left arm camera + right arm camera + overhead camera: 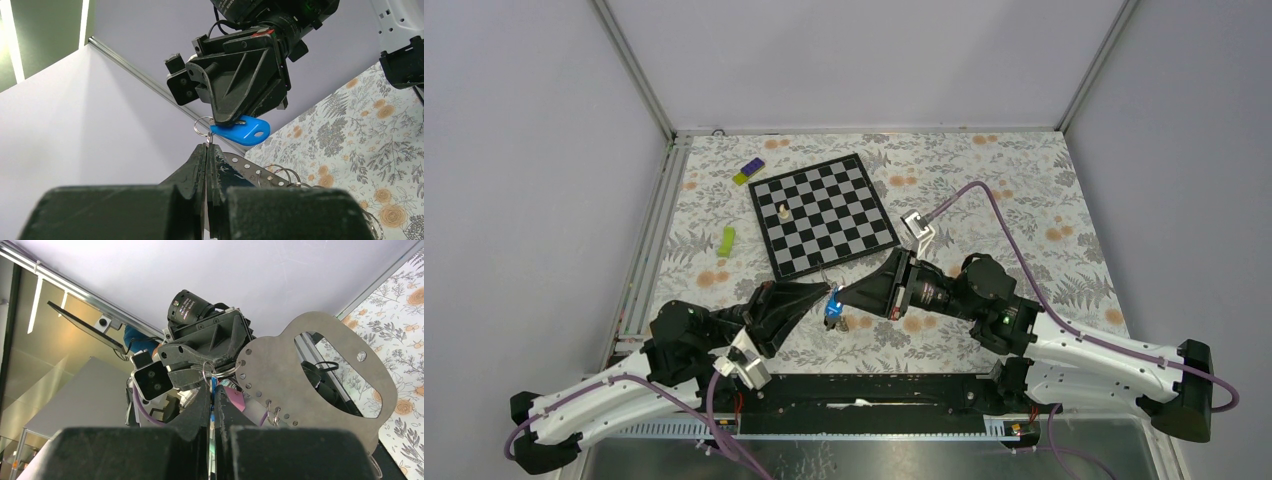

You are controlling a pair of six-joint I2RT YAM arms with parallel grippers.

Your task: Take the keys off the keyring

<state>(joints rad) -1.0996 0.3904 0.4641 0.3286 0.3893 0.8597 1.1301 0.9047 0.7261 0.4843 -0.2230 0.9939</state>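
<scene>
While L gripper (pixel 207 146) pinches the keyring (pixel 196 128) by its wire and R gripper (pixel 227 120) its blue tag (pixel 245 131), mid-air at top view's lower centre, an uneven pull cd slip the wire.

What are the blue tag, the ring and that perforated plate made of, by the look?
Blue tag: likely moulded plastic, uniform glossy blue, rounded edges. Keyring: thin metal wire, silvery with bright glints. Perforated plate: probably sheet metal, flat matte grey, punched holes.
</scene>
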